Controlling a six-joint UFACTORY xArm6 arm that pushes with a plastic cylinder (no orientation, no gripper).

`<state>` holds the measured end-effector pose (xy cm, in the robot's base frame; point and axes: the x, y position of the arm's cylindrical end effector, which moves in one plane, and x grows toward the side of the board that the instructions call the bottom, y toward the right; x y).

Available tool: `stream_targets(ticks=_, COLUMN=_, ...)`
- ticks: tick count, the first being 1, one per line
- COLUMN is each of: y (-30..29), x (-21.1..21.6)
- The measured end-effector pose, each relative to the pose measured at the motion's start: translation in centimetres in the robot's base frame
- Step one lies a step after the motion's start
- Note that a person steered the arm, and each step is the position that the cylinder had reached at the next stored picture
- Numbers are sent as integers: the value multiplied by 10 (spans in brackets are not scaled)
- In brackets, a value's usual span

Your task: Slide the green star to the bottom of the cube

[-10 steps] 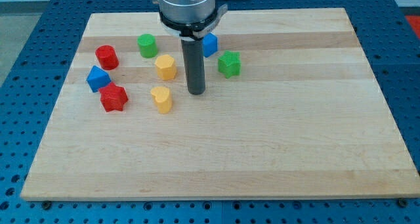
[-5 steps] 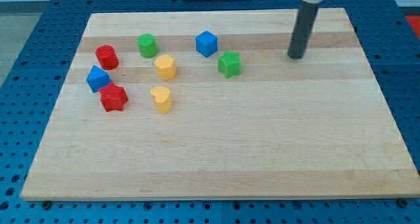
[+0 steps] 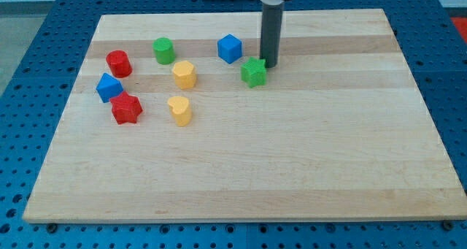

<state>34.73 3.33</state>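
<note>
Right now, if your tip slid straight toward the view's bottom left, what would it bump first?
My tip sits at the green star's upper right edge, so it would probably bump the star first.

Eight blocks on the wooden board (image 3: 292,169), and one rod working among them.

Counting by colour now: two red, the cylinder (image 3: 118,63) and the star (image 3: 126,108); two blue, the cube (image 3: 230,48) and a second blue block (image 3: 109,87) whose shape won't resolve; two green, the cylinder (image 3: 163,50) and the star (image 3: 254,72); two yellow, the hexagonal block (image 3: 184,74) and the heart (image 3: 179,110). That's two stars, two cylinders, one clear cube. And one tip (image 3: 268,65).
</note>
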Motion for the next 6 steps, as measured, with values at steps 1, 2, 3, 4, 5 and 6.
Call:
stream_targets(ticks=1, y=-21, x=13)
stream_targets(ticks=2, y=-26, x=16)
stream_targets(ticks=3, y=-26, x=16)
stream_targets(ticks=4, y=24, x=-1)
stream_targets(ticks=5, y=84, x=10)
stream_targets(ticks=6, y=95, x=46)
